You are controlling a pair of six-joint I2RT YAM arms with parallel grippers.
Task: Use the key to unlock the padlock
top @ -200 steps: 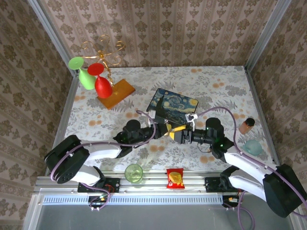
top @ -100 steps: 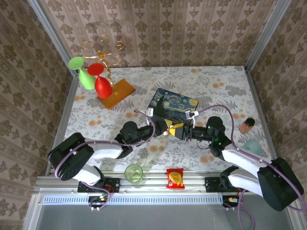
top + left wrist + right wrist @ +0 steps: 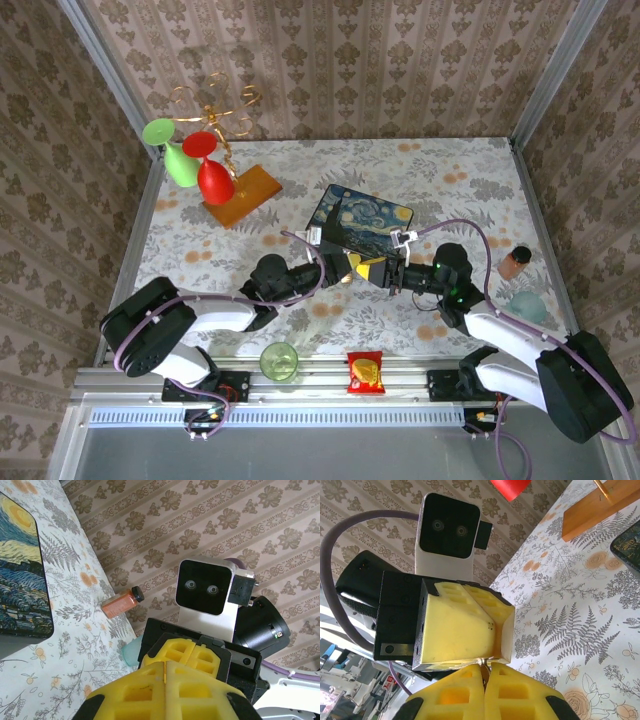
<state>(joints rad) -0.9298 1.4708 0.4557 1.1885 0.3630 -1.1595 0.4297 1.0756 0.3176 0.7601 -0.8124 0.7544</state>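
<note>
Can't make out the padlock or the key, too small; best clue is a thin metal sliver (image 3: 482,661) right where the two sets of fingertips meet, can't tell which of the two it is. My right gripper (image 3: 383,272) is pressed together, nose to nose with my left gripper (image 3: 350,268), also pressed together; what either pinches I can't tell. Tips meet on one left-right line, so the thing lies straight ahead of both hands, neither nearer; its long axis unclear. Painted box (image 3: 362,222) just beyond the tips. Spice bottle (image 3: 516,262), green cup (image 3: 279,360), snack packet (image 3: 365,372) well apart, nothing in the way. I judge any turn must keep that line
</note>
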